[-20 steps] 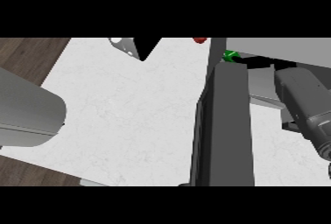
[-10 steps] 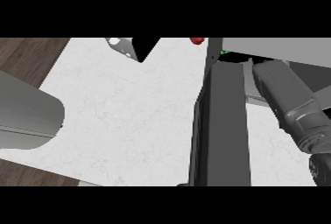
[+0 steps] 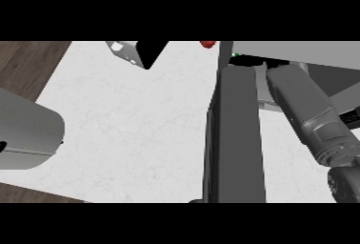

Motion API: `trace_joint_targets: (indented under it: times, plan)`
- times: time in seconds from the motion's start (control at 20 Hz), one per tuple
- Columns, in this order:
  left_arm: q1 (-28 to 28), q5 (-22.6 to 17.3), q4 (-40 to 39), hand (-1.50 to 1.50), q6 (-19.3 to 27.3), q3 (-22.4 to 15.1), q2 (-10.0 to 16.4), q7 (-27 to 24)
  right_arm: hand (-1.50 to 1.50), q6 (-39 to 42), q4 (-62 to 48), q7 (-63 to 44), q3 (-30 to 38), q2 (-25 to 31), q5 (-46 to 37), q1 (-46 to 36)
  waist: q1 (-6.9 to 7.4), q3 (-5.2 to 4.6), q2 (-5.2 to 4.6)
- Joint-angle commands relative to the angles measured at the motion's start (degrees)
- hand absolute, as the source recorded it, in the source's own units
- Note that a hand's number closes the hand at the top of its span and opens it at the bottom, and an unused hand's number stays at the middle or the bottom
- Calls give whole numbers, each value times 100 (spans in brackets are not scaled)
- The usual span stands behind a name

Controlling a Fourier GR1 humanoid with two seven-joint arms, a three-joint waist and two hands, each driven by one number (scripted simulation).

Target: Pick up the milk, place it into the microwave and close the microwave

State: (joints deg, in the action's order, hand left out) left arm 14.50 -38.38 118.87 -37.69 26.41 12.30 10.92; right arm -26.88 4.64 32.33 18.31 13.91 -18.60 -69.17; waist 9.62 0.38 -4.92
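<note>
Along the frame's left edge lies the left forearm (image 3: 28, 128), the left hand out of frame. White counter (image 3: 134, 124) fills the middle, with a small red thing (image 3: 207, 44) at its top edge. Right of centre the microwave door (image 3: 237, 138) stands open. Further right the right forearm (image 3: 306, 112) runs up into the microwave (image 3: 295, 48). The right hand (image 3: 275, 62) is a dark sliver there, and I cannot tell its grip. A green speck (image 3: 236, 55) beside it is perhaps the milk.

Matt white stone, faintly mottled, across the counter top (image 3: 141, 119). Dark, grained wood planking (image 3: 28, 62) at ten o'clock. Smooth, dull dark-grey microwave door (image 3: 239, 138). Smooth grey casing, softly sheened, on right forearm (image 3: 309, 114) at three o'clock.
</note>
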Motion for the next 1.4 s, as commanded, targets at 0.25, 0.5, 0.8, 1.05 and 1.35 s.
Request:
trace_joint_targets:
  times: [0.25,0.5,0.8,1.05,1.35]
  plan:
    - [318,372,-56,-150,-216,-230,-340,-98,-150,303,75,176,99,275,63,148,-217,-24,187]
    - [403,577,4,-150,-481,-555,-638,-278,-150,798,126,351,307,360,281,360,-389,-22,254]
    - [322,805,-386,-150,-1014,-919,-704,-446,-150,2165,132,864,550,290,599,821,-623,-23,327]
    - [545,951,-653,-150,-1525,-1322,-676,-368,-150,2802,140,1263,747,-168,875,1243,-732,-27,395]
    - [138,2134,-897,-150,-1670,-1545,-1075,-764,-150,3704,238,1674,833,-497,1109,1843,-877,-35,457]
